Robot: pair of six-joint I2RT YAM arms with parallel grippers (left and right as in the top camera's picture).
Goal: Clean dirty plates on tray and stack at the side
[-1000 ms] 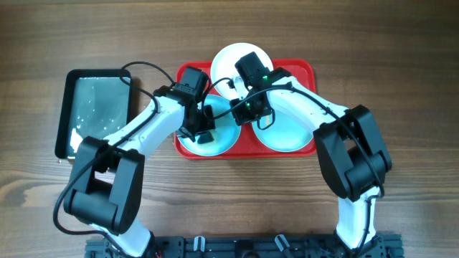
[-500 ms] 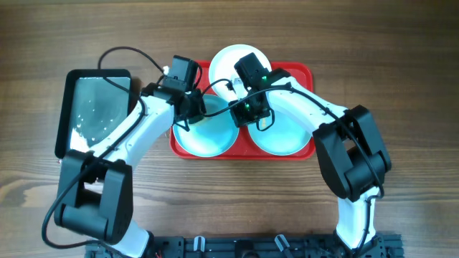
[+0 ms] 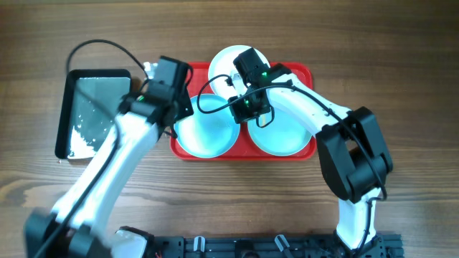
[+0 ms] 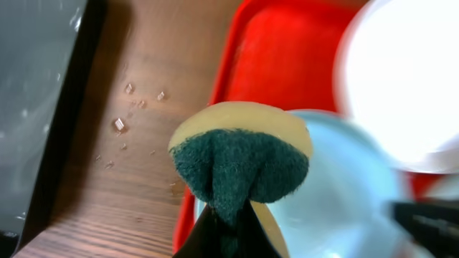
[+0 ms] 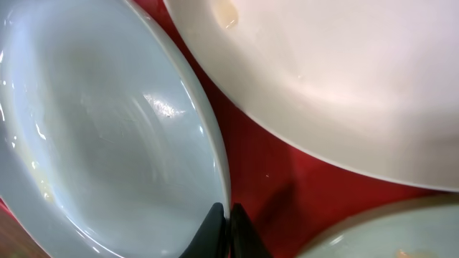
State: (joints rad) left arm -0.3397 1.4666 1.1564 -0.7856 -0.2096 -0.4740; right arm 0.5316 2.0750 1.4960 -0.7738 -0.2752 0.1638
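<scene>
Left gripper: clamped on a sponge, yellow with a green scouring face, held over the left rim of the tray.
Right gripper: fingertips drawn almost together, pinching the rim of the left turquoise plate where the three plates meet.
Surface: desk of dark wood grain; a few pale crumbs lie between the two trays.
Red tray: rectangular with a raised rim, mid-desk towards the far edge; holds all three plates.
Left turquoise plate: on the near left part of the tray, its bowl bare and glossy.
Right turquoise plate: near right part of the tray, just beside the first.
White plate: far side of the tray, overhanging the far rim, with a small tan smear near its edge.
Black tray: towards the left edge of the desk, with a shiny wet-looking floor and white specks.
Change: the left arm has lifted off the left turquoise plate and swung towards the tray's far left corner; the right arm stays put.
</scene>
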